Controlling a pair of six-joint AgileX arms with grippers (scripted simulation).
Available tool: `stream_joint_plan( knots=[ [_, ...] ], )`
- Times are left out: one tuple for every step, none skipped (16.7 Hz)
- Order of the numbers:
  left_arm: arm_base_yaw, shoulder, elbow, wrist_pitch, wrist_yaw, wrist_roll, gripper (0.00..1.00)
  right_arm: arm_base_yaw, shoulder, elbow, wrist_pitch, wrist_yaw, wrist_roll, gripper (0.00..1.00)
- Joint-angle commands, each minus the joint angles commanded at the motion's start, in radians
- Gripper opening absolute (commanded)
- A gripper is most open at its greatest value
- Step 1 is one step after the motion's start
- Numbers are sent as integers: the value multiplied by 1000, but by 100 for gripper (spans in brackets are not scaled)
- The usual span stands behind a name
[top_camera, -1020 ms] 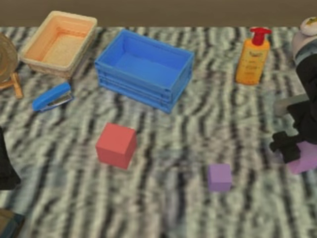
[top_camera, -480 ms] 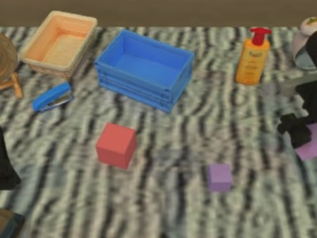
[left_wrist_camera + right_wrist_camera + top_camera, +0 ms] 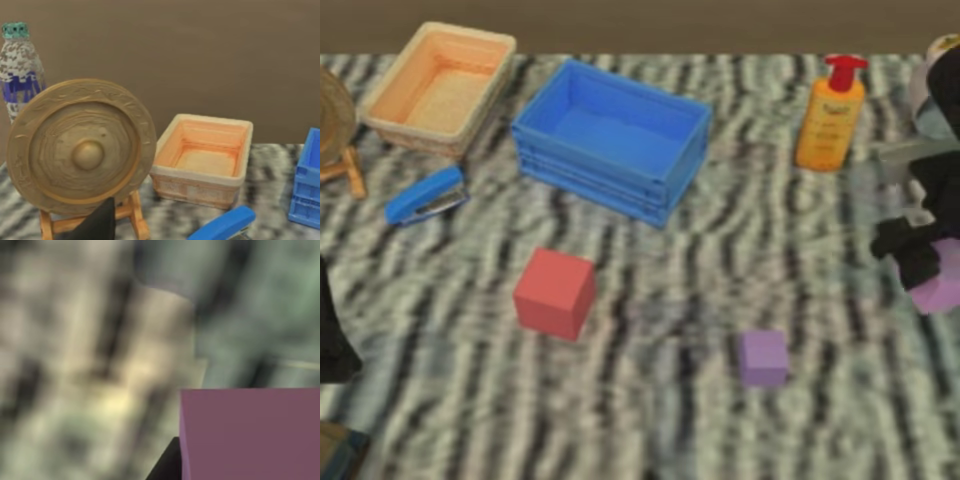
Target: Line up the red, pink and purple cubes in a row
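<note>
pink cube (image 3: 942, 283) | clenched in right end effector (image 3: 923, 262) | purple cube (image 3: 763, 357) off to its left, red cube (image 3: 554, 293) beyond | left end effector: state can't tell

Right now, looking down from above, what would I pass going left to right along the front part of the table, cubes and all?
Red cube → purple cube → the right hand, at the right edge, with the pink cube at it.
</note>
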Motion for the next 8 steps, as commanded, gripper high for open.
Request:
stream_joint_plan(
  knots=[
    [0, 0, 0, 0, 0, 0, 100, 25, 13, 20, -9, 1, 32, 0],
    [0, 0, 0, 0, 0, 0, 100, 58, 29, 44, -22, 2, 75, 0],
    [0, 0, 0, 0, 0, 0, 100, 96, 47, 72, -36, 3, 126, 0],
    [0, 0, 0, 0, 0, 0, 100, 138, 66, 101, -52, 4, 188, 0],
    [0, 0, 0, 0, 0, 0, 100, 184, 85, 132, -68, 5, 258, 0],
    [0, 0, 0, 0, 0, 0, 100, 232, 104, 164, -85, 7, 336, 0],
    [0, 0, 0, 0, 0, 0, 100, 281, 123, 196, -102, 8, 419, 0],
    [0, 0, 0, 0, 0, 0, 100, 332, 142, 229, -119, 10, 504, 0]
  ],
)
